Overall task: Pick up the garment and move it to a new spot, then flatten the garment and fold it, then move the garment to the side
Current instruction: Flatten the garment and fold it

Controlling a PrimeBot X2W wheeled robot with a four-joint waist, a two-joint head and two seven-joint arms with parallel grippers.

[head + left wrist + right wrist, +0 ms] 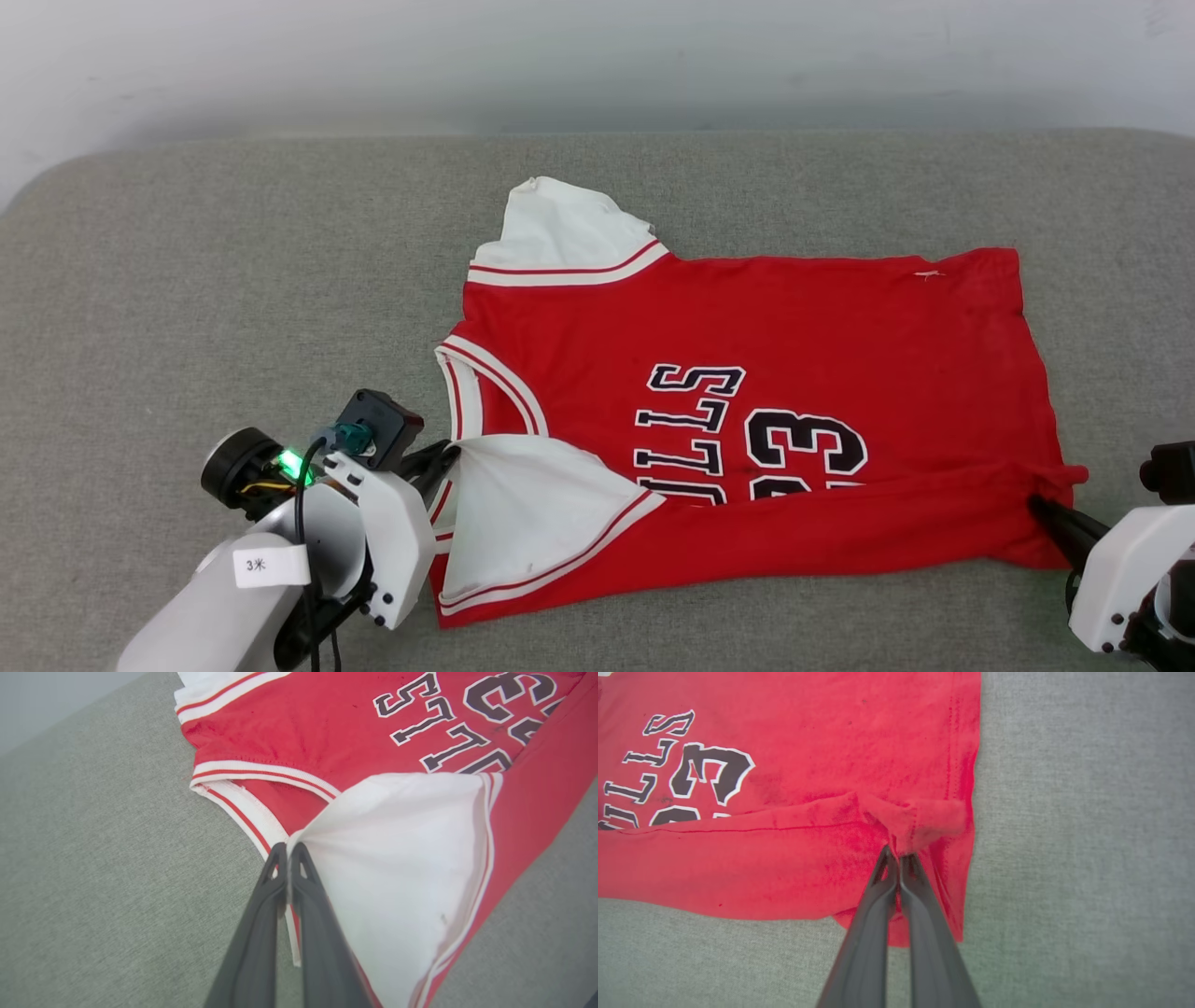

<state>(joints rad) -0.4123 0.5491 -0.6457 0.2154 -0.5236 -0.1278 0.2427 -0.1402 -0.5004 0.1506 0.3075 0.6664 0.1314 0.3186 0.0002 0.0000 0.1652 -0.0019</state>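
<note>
Two grippers have hold of the garment (747, 373), one at each end of its near edge. The red shirt lies spread on the grey fabric surface (233, 280), in the middle and toward the right, with the collar (485, 383) pointing left and the hem (1032, 373) to the right. The left gripper (288, 853) has its two dark fingers pressed together, with the corner of the near sleeve (523, 513) pinched between them, just beside the collar. This white sleeve is turned over onto the red body. The right gripper (899, 857) is also pressed closed, on a small bunch of red cloth at the near right corner of the hem. Between the two, the near strip of the shirt is folded over toward the far side (it covers the lower part of the number 23 (803, 443)). The far sleeve (560, 233) lies flat, well apart from both grippers.
</note>
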